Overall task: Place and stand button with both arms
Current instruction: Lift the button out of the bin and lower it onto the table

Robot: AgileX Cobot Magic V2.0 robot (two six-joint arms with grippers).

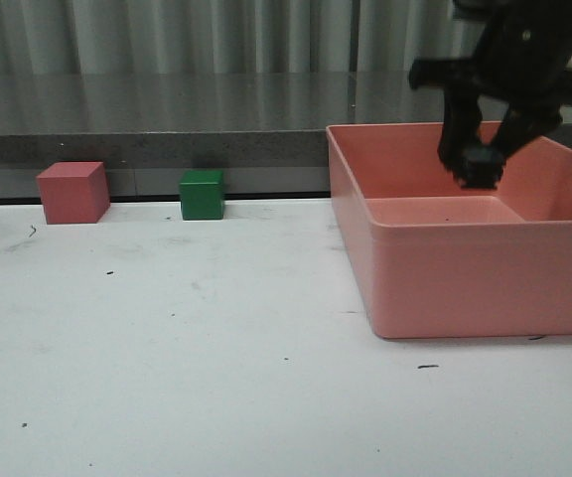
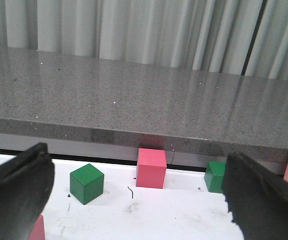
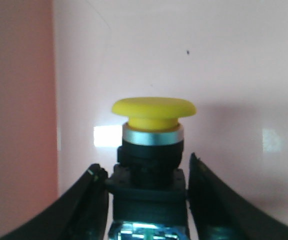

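The button (image 3: 151,145) shows in the right wrist view: yellow mushroom cap, pale collar, black body, bluish-green base nearest the camera. My right gripper (image 3: 144,165) is shut on its black body, cap pointing sideways, toward the top of that view. In the front view my right gripper (image 1: 478,169) hangs over the pink bin (image 1: 445,288), well above its floor, with only a dark lump between the fingers. My left gripper (image 2: 137,155) is open wide and empty, high over the white table; it is out of the front view.
A pink cube (image 1: 72,192) and a green cube (image 1: 202,194) stand at the table's back edge, below a grey ledge. The left wrist view shows a pink cube (image 2: 151,167) between two green cubes (image 2: 86,183) (image 2: 215,176).
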